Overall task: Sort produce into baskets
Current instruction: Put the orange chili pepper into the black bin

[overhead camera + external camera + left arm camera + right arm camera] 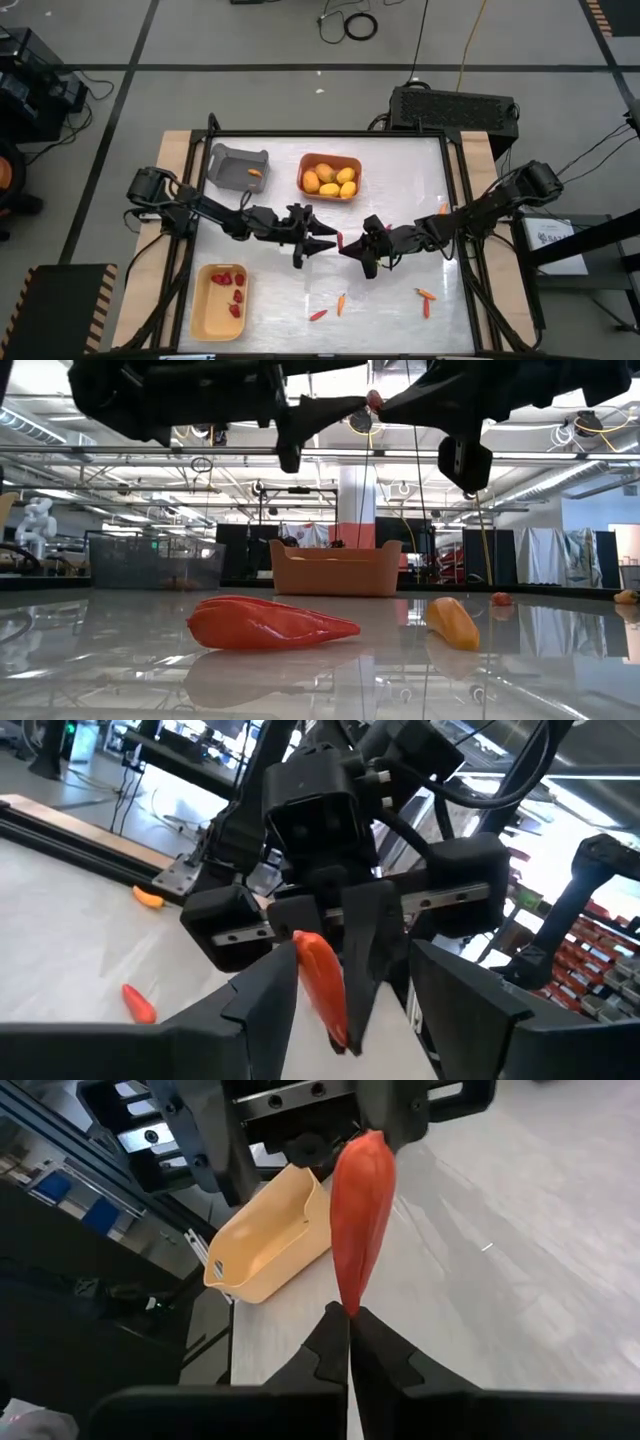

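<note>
A red carrot-like stick (362, 1210) hangs above the table's middle, and my right gripper (348, 1330) is shut on it. My left gripper (365, 1020) faces it from the table's left, open. The stick is just in front of its fingertips; I cannot tell whether they touch it. The orange basket (330, 158) holds yellow fruits. The grey basket (232, 160) holds one orange piece. In the pale yellow basket (205, 310) lie red berries. My right gripper pinches the stick's pointed end (350, 1295) between its two fingertips, coming almost level from the table's right. The rest of the stick juts out beyond the fingertips toward my left gripper. It is lifted clear of the table.
Loose sticks lie near the table's front: a red one (318, 315), an orange one (341, 303) and two (425, 297) at the front right. One more orange piece (443, 208) lies at the right under my right arm. Black rails edge the table.
</note>
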